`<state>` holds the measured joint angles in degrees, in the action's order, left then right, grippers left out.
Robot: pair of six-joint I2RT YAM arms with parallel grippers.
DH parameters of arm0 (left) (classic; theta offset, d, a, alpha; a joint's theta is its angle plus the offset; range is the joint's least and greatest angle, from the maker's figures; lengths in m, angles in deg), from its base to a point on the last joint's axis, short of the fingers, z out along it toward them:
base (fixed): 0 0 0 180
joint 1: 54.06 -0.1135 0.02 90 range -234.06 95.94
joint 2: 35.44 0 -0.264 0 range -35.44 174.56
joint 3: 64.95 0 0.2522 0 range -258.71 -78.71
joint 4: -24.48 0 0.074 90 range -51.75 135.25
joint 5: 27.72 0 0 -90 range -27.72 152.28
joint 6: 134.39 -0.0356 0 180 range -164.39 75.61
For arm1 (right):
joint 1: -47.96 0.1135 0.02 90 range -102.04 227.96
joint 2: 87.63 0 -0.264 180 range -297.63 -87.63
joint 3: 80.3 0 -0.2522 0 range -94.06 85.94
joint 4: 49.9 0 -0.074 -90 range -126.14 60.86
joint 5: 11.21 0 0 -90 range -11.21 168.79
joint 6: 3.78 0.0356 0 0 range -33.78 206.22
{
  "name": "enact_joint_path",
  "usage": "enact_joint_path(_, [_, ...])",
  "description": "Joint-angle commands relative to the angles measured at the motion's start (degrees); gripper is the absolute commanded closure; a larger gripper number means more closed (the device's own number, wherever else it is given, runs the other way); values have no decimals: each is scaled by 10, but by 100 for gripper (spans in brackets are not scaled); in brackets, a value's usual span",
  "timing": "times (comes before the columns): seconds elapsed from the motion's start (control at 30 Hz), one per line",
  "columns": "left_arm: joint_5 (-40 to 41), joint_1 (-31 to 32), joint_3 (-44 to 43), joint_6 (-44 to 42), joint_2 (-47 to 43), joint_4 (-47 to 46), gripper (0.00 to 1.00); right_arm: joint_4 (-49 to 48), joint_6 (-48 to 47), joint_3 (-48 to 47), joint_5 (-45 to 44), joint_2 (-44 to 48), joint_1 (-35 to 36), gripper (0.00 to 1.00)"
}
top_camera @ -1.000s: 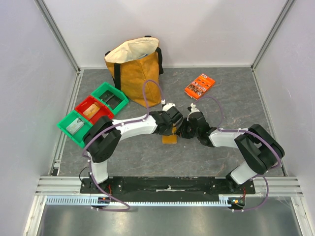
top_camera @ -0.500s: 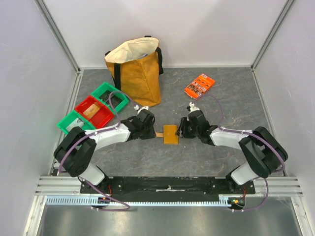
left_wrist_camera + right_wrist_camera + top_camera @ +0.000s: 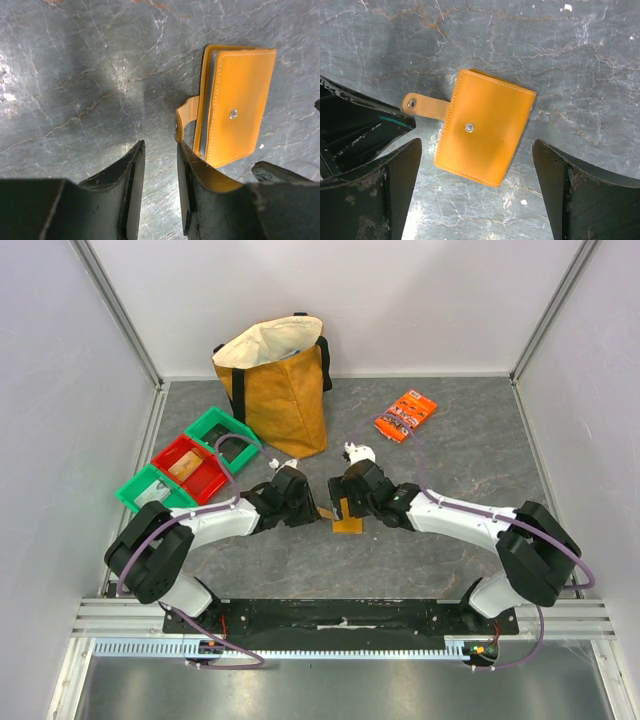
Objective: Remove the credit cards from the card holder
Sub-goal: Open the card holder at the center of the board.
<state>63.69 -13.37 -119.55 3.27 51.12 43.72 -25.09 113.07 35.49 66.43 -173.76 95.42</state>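
- The worktop (image 3: 480, 450) is one grey, stone-patterned slab. It carries everything, and both arms reach in from 6 o'clock.
- One tan tote bag (image 3: 275, 390) stands open-mouthed at 11 o'clock. It is well apart from the work and probably just parked there.
- The right gripper (image 3: 476, 145) hangs over the middle of the worktop. Its jaws are spread wide and hold nothing. One sits on each side of the card holder, which I judge is a line-up to take it across its width.
- The left gripper (image 3: 160, 147) comes in from 9 o'clock. Its jaws stand a narrow gap apart with nothing between them. The gap looks sized for something thin, likely the strap.
- Three small bins sit in a slanted row at 9 o'clock: a green bin (image 3: 222, 435), a red bin (image 3: 190, 465) and a second green bin (image 3: 150, 495). They look like drop-off places.
- One orange packet (image 3: 406, 414) lies at 1 o'clock, out of the way.
- One card holder (image 3: 485, 135) lies flat and folded shut at the centre, between the two grippers where either can reach it.
- One strap (image 3: 427, 107) juts from the holder's 9 o'clock edge in the right wrist view. It is unsnapped and lies just beside the left gripper; I cannot tell whether they touch.
- One snap stud (image 3: 469, 128) shows on the top cover, and it is bare because the strap is off it.
- No credit cards are out. Only a pale edge shows between the covers, so the number inside cannot be told.
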Motion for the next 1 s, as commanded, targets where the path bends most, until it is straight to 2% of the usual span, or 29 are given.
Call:
enact_joint_path(0.0, [-11, -14, 7, 33, -20, -53, 62, 46, 5, -46, -86, -35, 19, 2])
enact_joint_path(0.57, [-55, -37, 1, 36, 15, -101, 65, 61, 37, -99, -136, -131, 65, 2])
enact_joint_path(0.73, [-58, -37, -2, 25, 25, -95, 80, 71, 37, -105, -144, -139, 69, 2])
enact_joint_path(0.83, [-58, -37, 9, 25, 18, -92, 98, 80, 36, -105, -152, -137, 69, 2])
enact_joint_path(0.97, [-62, -38, 30, 25, -1, -89, 98, 94, 35, -98, -168, -113, 69, 2])
